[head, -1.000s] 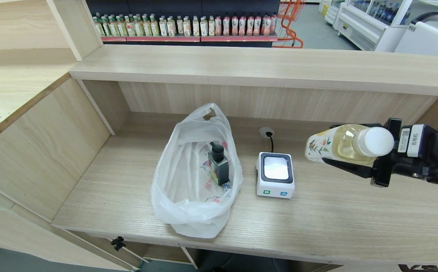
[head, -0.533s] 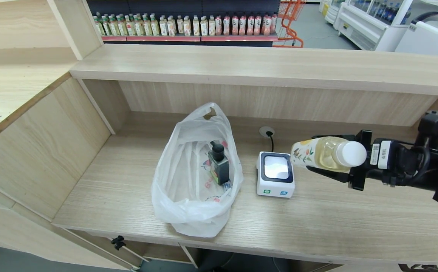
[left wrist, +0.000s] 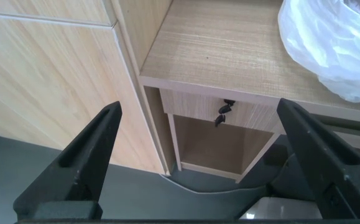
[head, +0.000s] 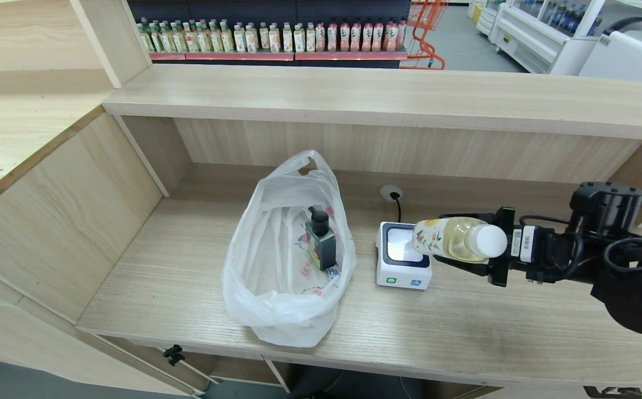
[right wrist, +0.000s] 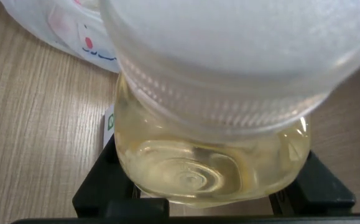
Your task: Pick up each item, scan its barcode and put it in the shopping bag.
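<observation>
Shop: drink shelves (head: 276, 40), checkout counter (head: 481, 332)

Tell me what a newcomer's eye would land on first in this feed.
First, the pale yellow drink bottle, held sideways in the right jaws with its base over the white scanner. Next, the open white shopping bag to the scanner's left, with a black pump bottle inside it.

Bag (head: 254, 288) on the counter (head: 492, 327), left of the scanner (head: 401, 271) (dispenser (head: 321, 244) inside it); bottle (head: 448, 238) hangs over the scanner's right side.
</observation>
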